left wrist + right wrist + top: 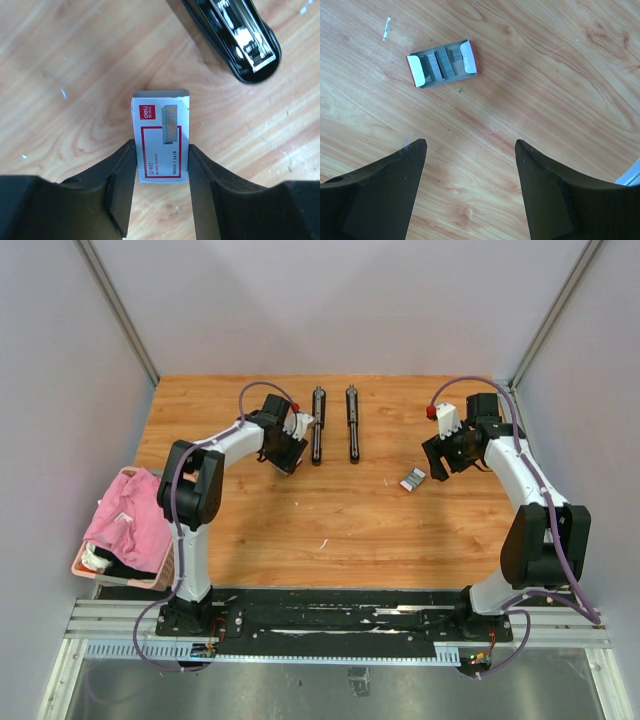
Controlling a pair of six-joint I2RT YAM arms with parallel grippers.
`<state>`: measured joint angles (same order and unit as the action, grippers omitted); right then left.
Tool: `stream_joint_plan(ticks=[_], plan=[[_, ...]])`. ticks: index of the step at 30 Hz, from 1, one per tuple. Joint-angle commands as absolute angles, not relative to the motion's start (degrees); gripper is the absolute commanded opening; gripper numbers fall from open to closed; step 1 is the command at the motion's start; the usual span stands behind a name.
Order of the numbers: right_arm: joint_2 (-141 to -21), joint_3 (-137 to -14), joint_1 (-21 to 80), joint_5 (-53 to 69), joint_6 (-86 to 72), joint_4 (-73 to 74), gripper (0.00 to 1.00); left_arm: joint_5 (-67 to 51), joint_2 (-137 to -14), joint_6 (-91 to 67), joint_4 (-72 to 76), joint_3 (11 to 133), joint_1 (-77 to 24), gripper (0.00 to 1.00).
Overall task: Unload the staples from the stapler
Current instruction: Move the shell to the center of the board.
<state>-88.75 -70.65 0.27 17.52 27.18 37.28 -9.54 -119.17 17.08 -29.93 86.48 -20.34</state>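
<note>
Left claw point(161, 145) is pinching a red-and-white cardboard box point(160, 120), black metal stapler point(240, 45) lying just beyond-right; right claw point(470, 141) is gaping, empty.

Paper box point(161, 137), glossy stapler point(235, 42) (chrome insert), wood table point(65, 70).

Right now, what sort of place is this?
Probably a robot-manipulation test cell: plain grey panel walls around a wooden tabletop, left arm and right arm bolted to a metal rail, stapler and staple box as props.

Red-white box point(161, 137); pink cloth point(130, 515), maybe towel, in basket point(78, 562) at table's point(350, 530) left.
</note>
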Motion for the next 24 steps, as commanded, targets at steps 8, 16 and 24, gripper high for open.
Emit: stream_joint_plan(ticks=[8,16,24], plan=[[-92.1,-74.6,-0.6,17.5,26.2,38.7,0.74,-14.6,-113.3,17.3,-30.2,76.7,-20.7,0.49],[-98.8,-80.1,-1.8,19.1,22.4,40.2,0.74,-12.5,-105.0,14.1,-24.9,67.3,-26.3,0.5],[-102.2,-82.0,-7.1,25.7,18.9,40.4,0.74,-5.3,-101.9,11.2,-20.6,62.8,-35.0,0.51]])
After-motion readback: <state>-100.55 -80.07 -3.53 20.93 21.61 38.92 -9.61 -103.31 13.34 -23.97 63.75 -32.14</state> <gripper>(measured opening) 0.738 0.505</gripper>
